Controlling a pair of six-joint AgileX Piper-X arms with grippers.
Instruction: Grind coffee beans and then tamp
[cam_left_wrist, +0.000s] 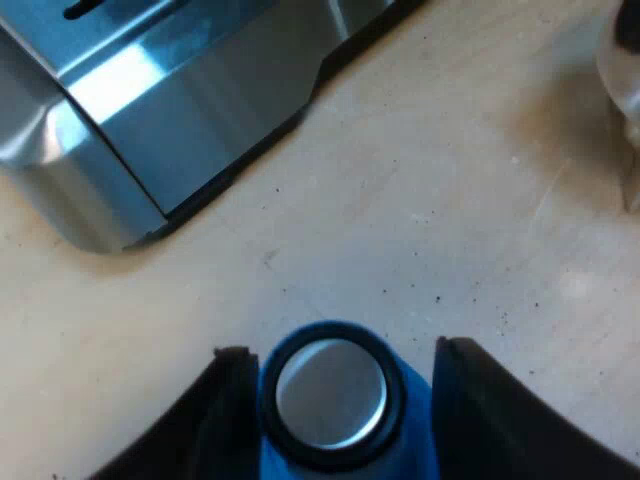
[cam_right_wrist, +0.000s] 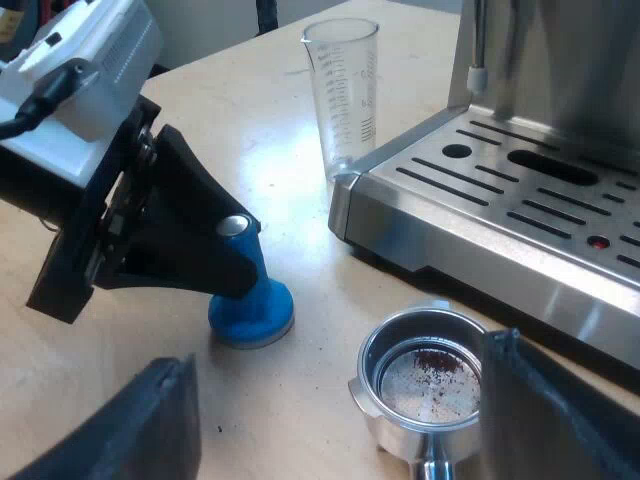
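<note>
**Claws at the table: left claw (cam_left_wrist: 340, 350) gripped the tamper (cam_left_wrist: 330, 395), right claw (cam_right_wrist: 340, 355) hung open over the holder (cam_right_wrist: 425, 385)**

Seen from its own camera, the left claw pressed its two black fingers (cam_left_wrist: 225, 410) against opposite sides of the blue tamper. The fingers sat tight against the blue body. The tamper's round metal cap, ringed in black, faced straight up at the lens. From the right wrist view, the tamper stood upright with its wide base flat on the table (cam_right_wrist: 270, 150). The left claw held it high up, around the stem just under the cap.

The right claw's fingers were spread wide and held nothing. Between them the metal holder lay loose on the table, its basket facing up. A thin scatter of dark coffee grounds (cam_right_wrist: 440, 365) lay on the basket floor, and the rest was bare metal. The handle ran toward the camera, and only its start showed. The holder sat just beside the edge of the machine (cam_right_wrist: 520, 210), below the slotted drip tray. The tamper stood near the holder but apart from it.

A clear measuring glass (cam_right_wrist: 345, 95) stood upright by the corner of the tray; whether it touched the tray could not be told. In the left wrist view, dark specks dotted the table around the tamper, and the machine's shiny base lay near.
</note>
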